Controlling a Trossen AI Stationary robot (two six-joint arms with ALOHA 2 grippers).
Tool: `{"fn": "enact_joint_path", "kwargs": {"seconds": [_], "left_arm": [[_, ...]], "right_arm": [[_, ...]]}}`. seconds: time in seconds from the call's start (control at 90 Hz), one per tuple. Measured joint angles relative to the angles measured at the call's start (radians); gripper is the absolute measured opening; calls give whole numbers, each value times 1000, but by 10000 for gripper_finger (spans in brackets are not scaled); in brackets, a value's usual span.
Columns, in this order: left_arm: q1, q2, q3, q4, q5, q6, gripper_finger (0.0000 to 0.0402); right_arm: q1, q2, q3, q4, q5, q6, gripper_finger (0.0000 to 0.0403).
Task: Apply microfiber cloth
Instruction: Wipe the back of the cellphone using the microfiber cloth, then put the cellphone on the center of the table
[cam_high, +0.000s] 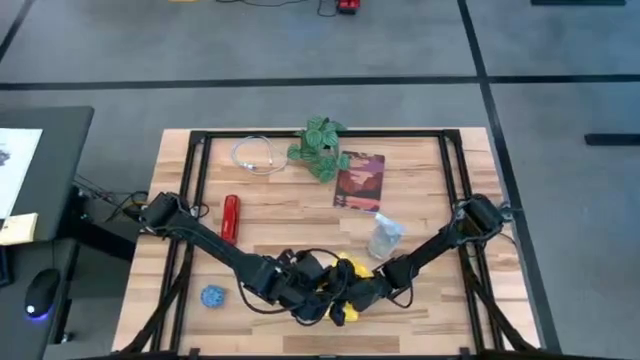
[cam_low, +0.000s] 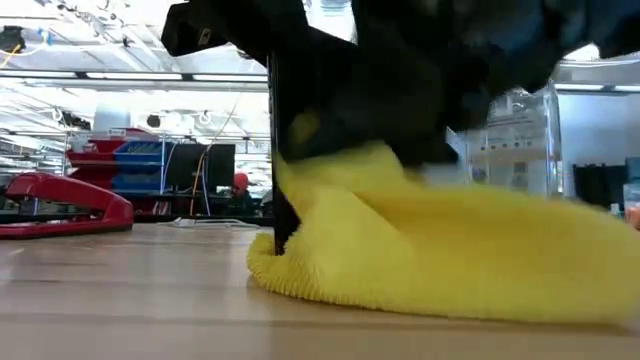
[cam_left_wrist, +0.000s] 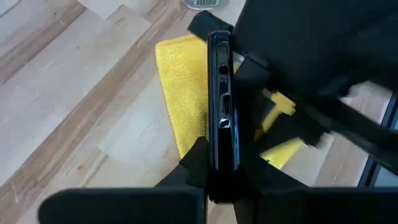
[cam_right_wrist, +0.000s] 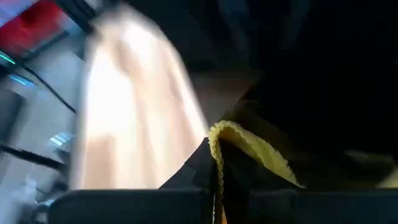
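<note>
In the high view, both arms meet at the near middle of the wooden table (cam_high: 420, 300), and the microfiber cloth (cam_high: 347, 268) lies under them, so only small yellow parts of it show between the dark links. The left gripper (cam_high: 318, 296) and the right gripper (cam_high: 352, 296) are close together over the cloth; from above their fingers cannot be told apart. Around the cloth stand other things: a clear plastic bottle (cam_high: 384, 236) just beside it toward the far right, a dark red book (cam_high: 359, 181) further behind, a green plant (cam_high: 320, 148) and a white cable (cam_high: 255, 155) near the far edge, a red stapler (cam_high: 231, 217) to the far left, and a small blue ball (cam_high: 212, 296) well to the left. In the low view, the cloth (cam_low: 470, 250) rests on the table as a wide, low heap, its long side running across the picture, and dark arm parts cover its top. The stapler (cam_low: 60, 203) lies far off to the left. In the left wrist view, the left gripper (cam_left_wrist: 222, 180) is clamped on a black smartphone (cam_left_wrist: 222, 102) held on its edge, with the cloth (cam_left_wrist: 180, 99) flat beneath it; the right arm hides the far part of the cloth. In the right wrist view, a folded yellow edge of the cloth (cam_right_wrist: 242, 146) rises between the right gripper's dark fingers (cam_right_wrist: 186, 174), which pinch it; the rest is too dark and blurred to make out.
</note>
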Motion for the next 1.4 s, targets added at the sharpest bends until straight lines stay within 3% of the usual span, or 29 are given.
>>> {"fn": "enact_joint_path", "kwargs": {"seconds": [0.211,0.444,0.633,0.833,0.933,1.078,1.156,1.3,1.4], "left_arm": [[-1,-17,1,-6,15,14,11],[-2,-161,1,-30,10,28,11],[0,-306,1,-32,8,76,11],[-2,-417,2,-35,8,93,11],[-11,-444,2,-59,23,94,11],[-8,-447,2,-81,251,136,11],[2,-430,2,-126,319,170,11],[35,-388,2,-362,288,243,11],[45,-358,2,-395,235,439,11]], "right_arm": [[63,-39,-4,-101,-37,101,0],[206,-129,-3,-337,-68,245,14],[253,-205,-4,-387,-66,261,97],[258,-321,-3,-440,-56,138,206],[248,-392,-3,-534,-50,109,234],[233,-518,-3,-679,-35,118,232],[226,-572,-3,-706,21,111,222],[212,-622,-3,-681,118,109,204],[197,-621,-3,-616,116,101,195]]}}
